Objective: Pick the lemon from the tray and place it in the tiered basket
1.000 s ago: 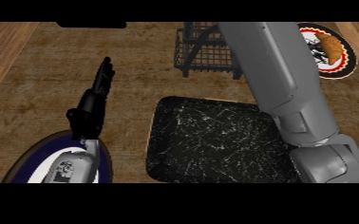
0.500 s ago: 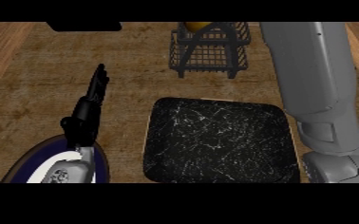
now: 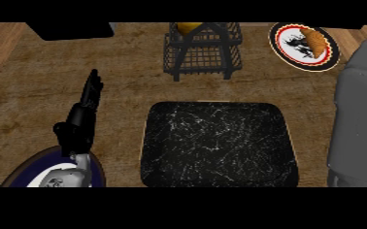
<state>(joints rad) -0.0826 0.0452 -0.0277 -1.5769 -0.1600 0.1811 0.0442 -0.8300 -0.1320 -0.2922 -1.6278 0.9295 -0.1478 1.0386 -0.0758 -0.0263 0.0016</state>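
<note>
— Where is the bench [image 3: 129,77] free?
— A wide bare strip runs between the left hand [image 3: 84,107], which stands fingers up, and the tray [image 3: 215,145], right up to the tiered basket [image 3: 203,53].
— And the right side?
— Tight. The right forearm [image 3: 351,121] fills the edge just beside the tray, with a plate [image 3: 292,53] above it, near the basket.
— Top left?
— A dark block [image 3: 72,29] sits there; I cannot tell what it is. A blue-rimmed plate [image 3: 25,172] takes the lower left corner.
</note>
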